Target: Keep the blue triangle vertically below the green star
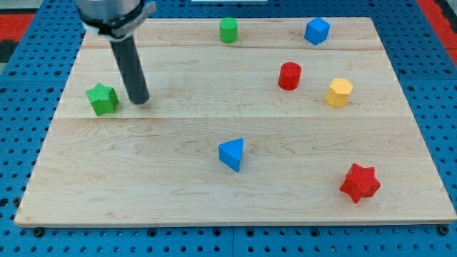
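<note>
The green star [102, 98] sits near the wooden board's left edge, about mid-height. The blue triangle [232, 153] lies near the board's middle, lower than the star and well to the view's right of it. My tip [140, 100] rests on the board just to the right of the green star, with a small gap between them. The dark rod rises from the tip toward the view's top left.
A green cylinder [228, 30] and a blue cube [317, 31] stand near the top edge. A red cylinder [289, 76] and a yellow hexagonal block [340, 92] are at the right. A red star [360, 183] lies at the lower right. The wooden board [143, 185] sits on a blue pegboard.
</note>
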`<state>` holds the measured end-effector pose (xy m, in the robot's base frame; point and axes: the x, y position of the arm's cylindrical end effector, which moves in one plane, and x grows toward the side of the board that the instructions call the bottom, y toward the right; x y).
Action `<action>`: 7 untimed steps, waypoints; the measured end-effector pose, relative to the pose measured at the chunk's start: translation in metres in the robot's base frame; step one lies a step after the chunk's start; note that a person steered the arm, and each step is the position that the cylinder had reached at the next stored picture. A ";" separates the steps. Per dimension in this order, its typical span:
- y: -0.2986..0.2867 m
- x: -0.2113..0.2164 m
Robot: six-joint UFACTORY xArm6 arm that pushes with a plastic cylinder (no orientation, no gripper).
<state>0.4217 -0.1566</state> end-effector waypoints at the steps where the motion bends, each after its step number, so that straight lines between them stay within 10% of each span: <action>1: -0.043 0.021; 7: -0.030 0.011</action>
<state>0.4328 -0.1862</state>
